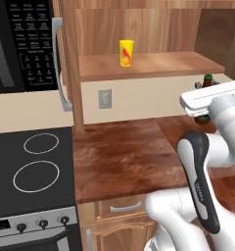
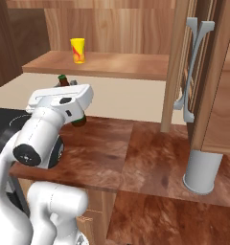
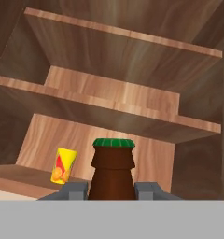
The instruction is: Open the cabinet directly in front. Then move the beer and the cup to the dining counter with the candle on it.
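Since the cabinet (image 2: pixel 203 72) stands open w/ its door swung wide, the job is now at the first carry; the tool (image 3: pixel 112 190) is clamped on the bottle (image 3: pixel 112 170), one finger (image 3: pixel 74 190) each side of the upper body just under the neck, seen in the hand view; bottle is upright, lifted off the shelf (image 1: pixel 149 66) and held in front of and a bit below it, over the kitchen desk (image 1: pixel 124 152), mostly hidden behind the hand in both base views, cap (image 1: pixel 207 77) poking above it.

Handling, as a guess: glass, so stiff, smooth, prob. slippery and breakable if knocked on the shelf edge or the door; fairly heavy for its size if full; grip sits high, so the base may swing on a fast turn; a hold lower on the wide body would be steadier, but this one looks centred & square.

Cup (image 1: pixel 126 53) sits upright on the shelf, well apart from the bottle; looks light, rigid, thin-walled; take it round the mid wall, gentle squeeze; easy to tip when nudged.

Table w/ candle not visible.
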